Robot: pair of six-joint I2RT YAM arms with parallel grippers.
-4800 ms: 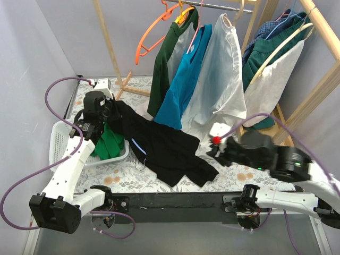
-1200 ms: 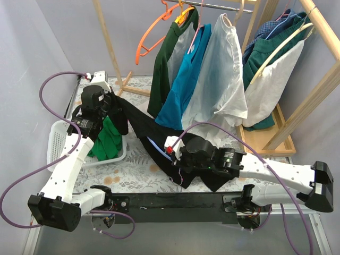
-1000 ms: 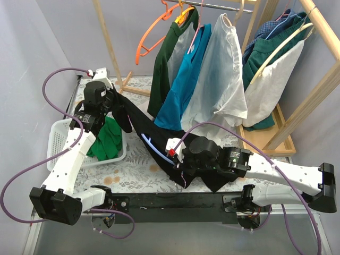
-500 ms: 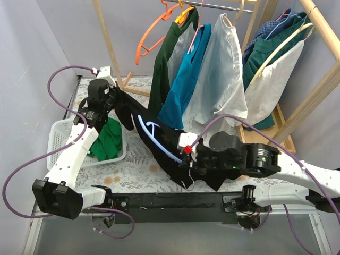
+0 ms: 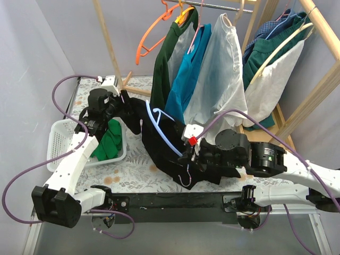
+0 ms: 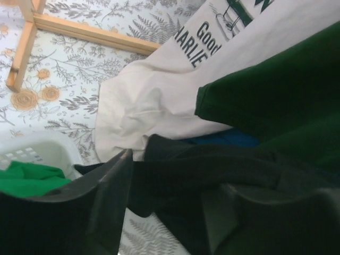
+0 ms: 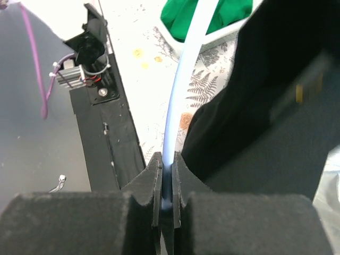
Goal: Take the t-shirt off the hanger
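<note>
Right gripper [image 7: 166,172] clamps the pale-blue hanger [image 7: 183,95], apparently to draw it clear. Left gripper [image 6: 167,183], jaws parted, straddles the black t-shirt [image 6: 212,164].

white basket [image 5: 57,139]: green cloth [image 5: 110,142] inside | orange hanger [image 5: 151,37]: on rack [image 5: 108,42]

The walls [image 5: 32,48] are plain and pale purple-grey. A table [image 5: 133,175] has a white cloth with flowers and leaves on it. A black strip [image 5: 175,203] runs along its near edge. At the back stands a wooden clothes rack [image 5: 109,40] with a metal bar [image 5: 218,6] on top. A white shirt [image 5: 223,79], a blue shirt [image 5: 183,79] and a dark green shirt [image 5: 162,64] hang there. A white basket [image 5: 58,146] sits on the table's left side. The light is soft and even.
</note>
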